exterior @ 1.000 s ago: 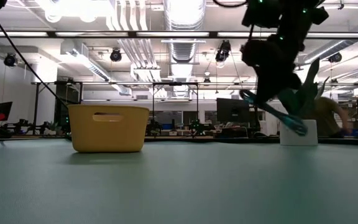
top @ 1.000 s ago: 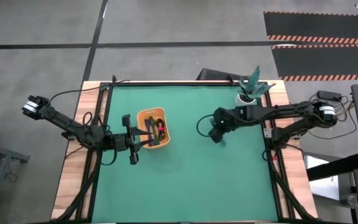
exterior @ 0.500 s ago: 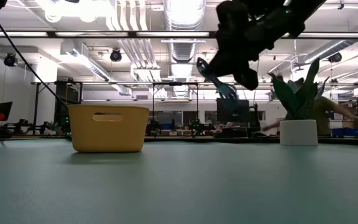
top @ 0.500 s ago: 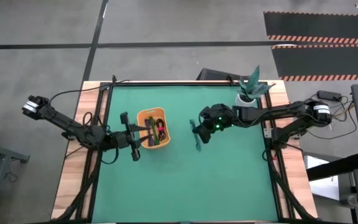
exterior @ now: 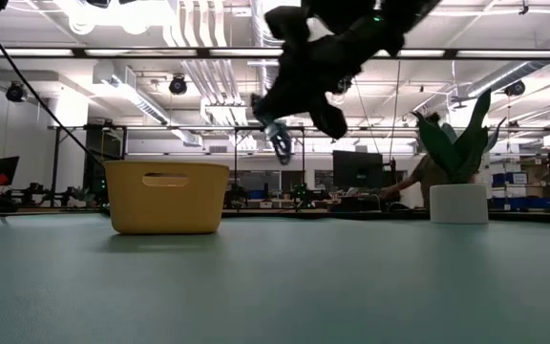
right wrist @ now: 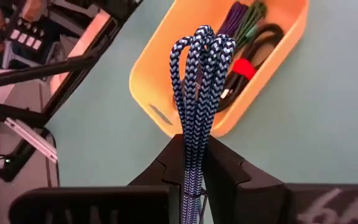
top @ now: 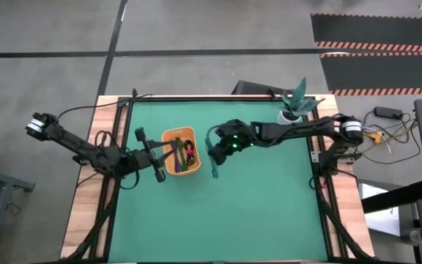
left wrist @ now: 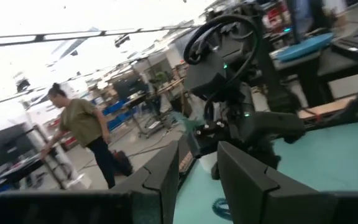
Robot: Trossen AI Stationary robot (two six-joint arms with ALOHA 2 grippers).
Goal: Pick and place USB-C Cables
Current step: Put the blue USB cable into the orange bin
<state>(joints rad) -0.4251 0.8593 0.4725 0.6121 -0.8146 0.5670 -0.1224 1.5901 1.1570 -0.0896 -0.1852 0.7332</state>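
Right gripper, frame centre, pinches a braided blue-and-white cable bundle, carrying it; next, release over the orange plastic tray.

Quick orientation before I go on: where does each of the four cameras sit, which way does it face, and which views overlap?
High view: overhead, straight down; both arms, orange tray, right gripper.
Low view: table height, level toward the room; right arm carrying the blue cable.
Left wrist view: past its own fingers toward the right arm.
Right wrist view: past its fingers, shut on the cable, toward the tray.
Shared: high, low and right wrist all show tray and cable.
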